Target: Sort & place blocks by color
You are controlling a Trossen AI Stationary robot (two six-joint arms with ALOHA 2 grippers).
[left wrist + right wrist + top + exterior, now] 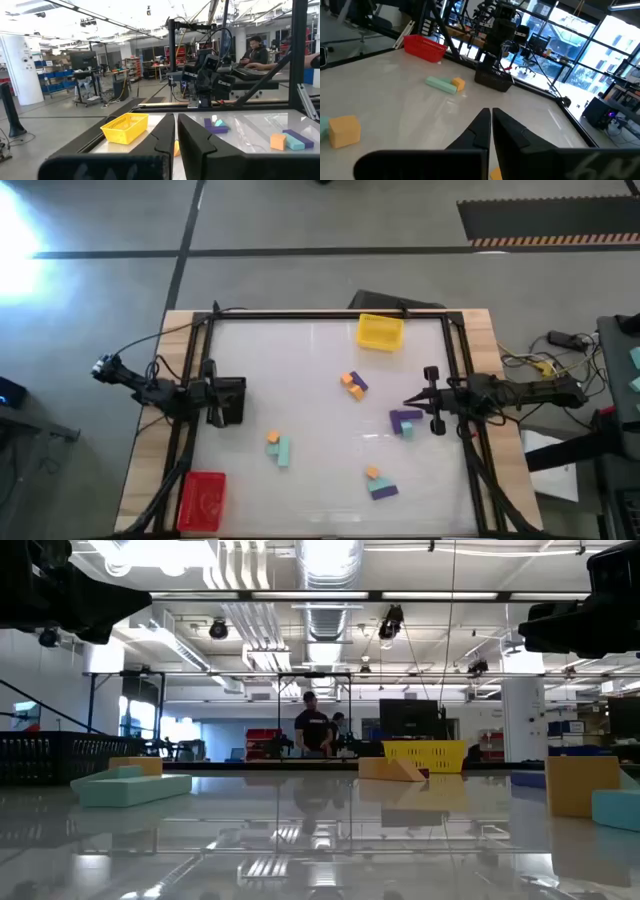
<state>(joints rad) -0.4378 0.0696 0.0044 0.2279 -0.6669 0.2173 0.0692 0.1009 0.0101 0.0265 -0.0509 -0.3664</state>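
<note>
Small blocks lie in groups on the white table: an orange and a purple one (353,383), a purple bar with a teal piece (405,421), an orange cube beside a teal bar (278,447), and an orange, teal and purple group (379,483). My left gripper (236,401) is shut over the black tray (232,418) at the table's left edge, its fingers (167,137) level. My right gripper (408,404) is shut at the right side, next to the purple bar and touching nothing; its fingers (485,125) point toward the left.
A yellow tray (380,332) stands at the far edge and a red tray (203,500) at the near left corner. A dark frame (330,314) runs around the table. People sit at desks (256,50) beyond the table's right side.
</note>
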